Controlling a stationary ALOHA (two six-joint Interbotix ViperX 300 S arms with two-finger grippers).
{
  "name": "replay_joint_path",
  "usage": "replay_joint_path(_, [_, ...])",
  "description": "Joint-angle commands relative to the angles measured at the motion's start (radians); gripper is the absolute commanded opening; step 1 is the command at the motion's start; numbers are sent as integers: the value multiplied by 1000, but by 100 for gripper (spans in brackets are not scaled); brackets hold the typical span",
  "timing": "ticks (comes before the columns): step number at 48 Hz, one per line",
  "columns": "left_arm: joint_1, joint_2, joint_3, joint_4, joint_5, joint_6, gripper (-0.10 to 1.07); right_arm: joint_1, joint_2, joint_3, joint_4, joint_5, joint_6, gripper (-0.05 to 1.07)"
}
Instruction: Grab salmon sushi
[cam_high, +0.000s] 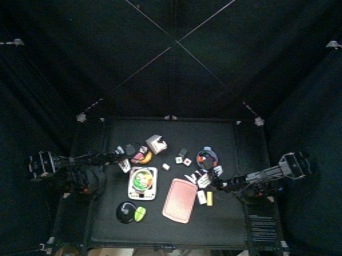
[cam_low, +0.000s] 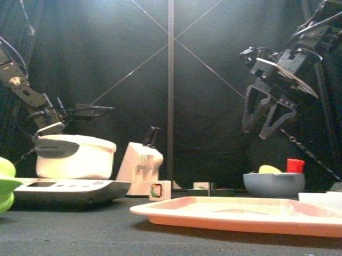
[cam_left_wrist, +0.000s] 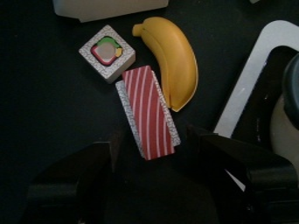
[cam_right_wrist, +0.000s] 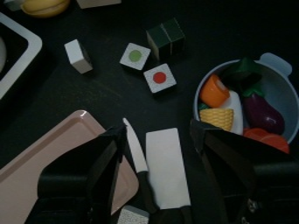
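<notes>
Hovering: left gripper (cam_left_wrist: 152, 153), jaws spread wide and empty, straddles salmon sushi (cam_left_wrist: 149, 109) lying on tabletop beside banana (cam_left_wrist: 173, 61) | handling: likely rigid, light toy; grip across long sides | right gripper (cam_right_wrist: 158, 166): open, empty

Banana (cam_left_wrist: 170, 59) beside maki roll (cam_left_wrist: 107, 52); pink tray (cam_low: 234, 211).
</notes>
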Motion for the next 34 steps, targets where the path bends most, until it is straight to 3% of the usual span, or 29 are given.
replay_joint_path(1, [5, 34, -31, -5, -6, 3, 93, -5, -20, -5, -3, -2, 0, 92])
replay_joint_path(8, [9, 69, -44, -11, -6, 3, 87, -6, -18, -5, -3, -2, -2, 92])
replay_joint_path(18, [6, 55, -51, -9, 5, 5, 67, -6, -18, 8, -3, -2, -2, 92])
replay_joint_path(25, [6, 3, -51, -8, 9, 6, 57, -6, -18, 14, -9, 0, 0, 92])
replay_joint_path(34, [3, -101, -60, -9, 80, 5, 56, -6, -15, 15, -31, 0, 3, 92])
